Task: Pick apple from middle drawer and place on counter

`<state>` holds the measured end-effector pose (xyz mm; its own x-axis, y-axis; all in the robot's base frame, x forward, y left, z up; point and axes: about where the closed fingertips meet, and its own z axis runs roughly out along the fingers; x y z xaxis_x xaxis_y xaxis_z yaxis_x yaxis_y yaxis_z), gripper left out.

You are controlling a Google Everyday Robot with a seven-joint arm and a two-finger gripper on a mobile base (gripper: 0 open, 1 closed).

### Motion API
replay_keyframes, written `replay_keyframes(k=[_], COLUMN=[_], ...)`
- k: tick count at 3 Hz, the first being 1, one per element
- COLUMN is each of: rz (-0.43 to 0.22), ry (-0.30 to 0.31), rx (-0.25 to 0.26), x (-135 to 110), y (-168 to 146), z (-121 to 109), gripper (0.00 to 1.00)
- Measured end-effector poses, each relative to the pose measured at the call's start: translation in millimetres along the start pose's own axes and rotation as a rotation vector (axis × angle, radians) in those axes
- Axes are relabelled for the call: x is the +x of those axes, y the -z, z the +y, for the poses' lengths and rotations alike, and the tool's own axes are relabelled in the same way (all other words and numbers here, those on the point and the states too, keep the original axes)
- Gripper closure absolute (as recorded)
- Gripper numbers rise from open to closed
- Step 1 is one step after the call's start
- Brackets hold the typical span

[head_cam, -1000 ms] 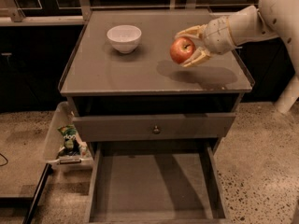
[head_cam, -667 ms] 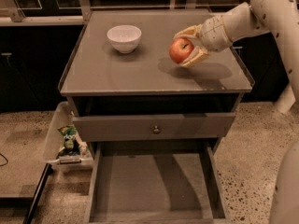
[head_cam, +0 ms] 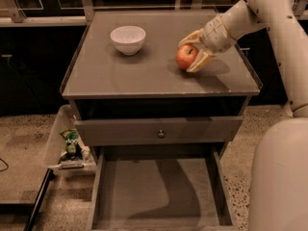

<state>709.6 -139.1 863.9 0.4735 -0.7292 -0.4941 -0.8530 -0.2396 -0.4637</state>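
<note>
The red apple (head_cam: 186, 57) is on the right half of the grey counter (head_cam: 144, 78), at or just above its surface, with a shadow right beneath it. My gripper (head_cam: 186, 56) reaches in from the upper right and its two pale fingers (head_cam: 200, 63) sit on either side of the apple, shut on it. The middle drawer (head_cam: 156, 196) is pulled out below, at the bottom of the view, and its flat floor is bare.
A white bowl (head_cam: 128, 39) stands on the counter's back left. A closed drawer front with a small knob (head_cam: 160, 134) sits above the open drawer. A clear bin with a green packet (head_cam: 71, 143) is on the floor at left. My white arm and body (head_cam: 284, 167) fill the right edge.
The gripper has lowered the apple a little toward the counter top. My white body has come further into view at the right edge.
</note>
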Motion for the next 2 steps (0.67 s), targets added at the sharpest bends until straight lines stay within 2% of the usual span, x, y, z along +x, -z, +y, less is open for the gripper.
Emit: replay_keyframes(k=[1,2], rz=[0.001,0.001], ry=[0.0,0.0], rx=[-0.002,-0.002], x=[0.2,0.2], y=[-0.2,-0.2], z=[0.0,0.0], gripper=[0.81,0.58])
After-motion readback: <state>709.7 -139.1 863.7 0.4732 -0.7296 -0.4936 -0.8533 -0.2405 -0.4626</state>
